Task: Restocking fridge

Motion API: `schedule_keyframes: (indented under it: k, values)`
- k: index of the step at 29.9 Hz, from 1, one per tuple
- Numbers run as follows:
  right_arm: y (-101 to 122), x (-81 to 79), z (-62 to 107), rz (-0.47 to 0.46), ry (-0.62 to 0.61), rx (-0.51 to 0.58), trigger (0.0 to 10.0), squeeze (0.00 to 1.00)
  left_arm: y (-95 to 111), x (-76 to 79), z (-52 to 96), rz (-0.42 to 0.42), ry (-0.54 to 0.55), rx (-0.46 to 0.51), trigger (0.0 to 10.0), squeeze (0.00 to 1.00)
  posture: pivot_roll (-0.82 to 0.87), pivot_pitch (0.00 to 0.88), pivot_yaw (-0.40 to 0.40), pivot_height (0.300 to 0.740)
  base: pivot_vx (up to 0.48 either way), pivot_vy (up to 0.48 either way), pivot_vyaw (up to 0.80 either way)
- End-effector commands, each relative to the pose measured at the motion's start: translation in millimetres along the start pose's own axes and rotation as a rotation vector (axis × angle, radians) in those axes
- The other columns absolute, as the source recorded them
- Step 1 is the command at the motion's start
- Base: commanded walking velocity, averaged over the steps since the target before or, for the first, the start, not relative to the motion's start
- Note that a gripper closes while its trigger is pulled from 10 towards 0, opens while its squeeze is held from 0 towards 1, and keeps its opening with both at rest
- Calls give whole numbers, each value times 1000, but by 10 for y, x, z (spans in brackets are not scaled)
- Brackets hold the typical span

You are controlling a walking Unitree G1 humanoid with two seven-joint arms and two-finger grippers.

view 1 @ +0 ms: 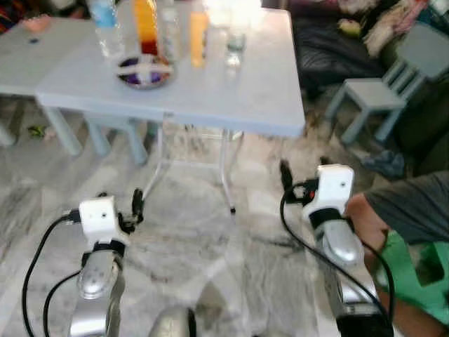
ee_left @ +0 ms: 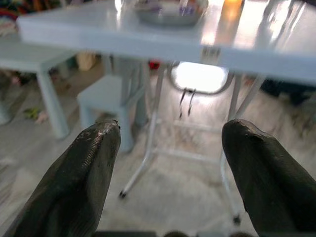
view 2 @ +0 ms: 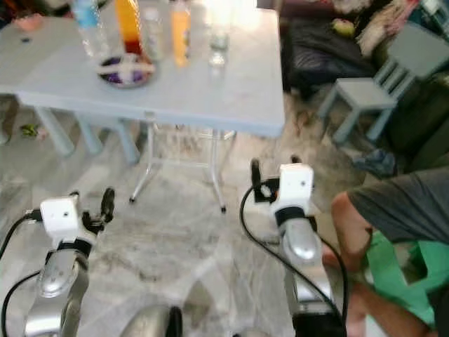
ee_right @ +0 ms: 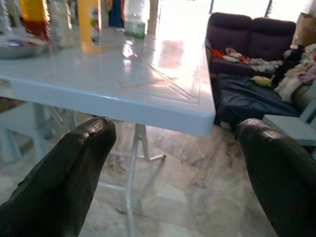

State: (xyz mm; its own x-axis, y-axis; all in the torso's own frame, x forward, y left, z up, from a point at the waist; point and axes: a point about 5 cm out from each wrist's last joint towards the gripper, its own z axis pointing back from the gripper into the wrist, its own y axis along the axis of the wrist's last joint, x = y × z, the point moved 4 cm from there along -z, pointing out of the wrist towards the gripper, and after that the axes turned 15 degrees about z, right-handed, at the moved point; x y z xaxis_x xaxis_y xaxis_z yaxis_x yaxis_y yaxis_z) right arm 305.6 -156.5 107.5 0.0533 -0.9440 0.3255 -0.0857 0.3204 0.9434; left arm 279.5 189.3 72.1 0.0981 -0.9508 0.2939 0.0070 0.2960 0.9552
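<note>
A pale folding table (view 1: 231,91) stands ahead, and everything hangs off it. On its far side cluster the bottles (view 1: 151,28), beside a small dish (view 1: 144,72). They look smooth, perhaps slippery, heavy if full; mid-body seems the safest hold. The left gripper (view 1: 137,203) and right gripper (view 1: 285,175) hover low before the table's near edge, well apart from the bottles, fingers spread, holding nothing. A person (view 1: 410,210) crouches near the table's right.
</note>
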Motion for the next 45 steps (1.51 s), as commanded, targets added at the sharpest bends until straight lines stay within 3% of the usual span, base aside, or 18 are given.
schedule_keyframes:
  k: [1,12,23,34,45]
  values:
    - [23,61,8,17,-10,12,10000,0,-51,17,31,6,1,-14,10000,0,51,49,-26,740,281,390,788]
    - [33,77,-14,20,-8,16,10000,0,-38,45,16,-11,-8,-2,10000,0,50,50,-27,740,281,390,723]
    - [-2,103,-27,-9,-38,-7,10000,0,-45,198,31,-35,-95,-5,10000,0,51,53,-25,740,431,70,0]
    - [-7,95,-44,-19,-38,-8,10000,0,-47,217,27,-24,-103,-6,10000,0,52,56,-24,740,480,0,-372]
    - [-15,67,-60,-25,-27,-8,10000,0,-51,207,0,59,-87,-17,10000,0,53,56,-26,740,415,125,0]
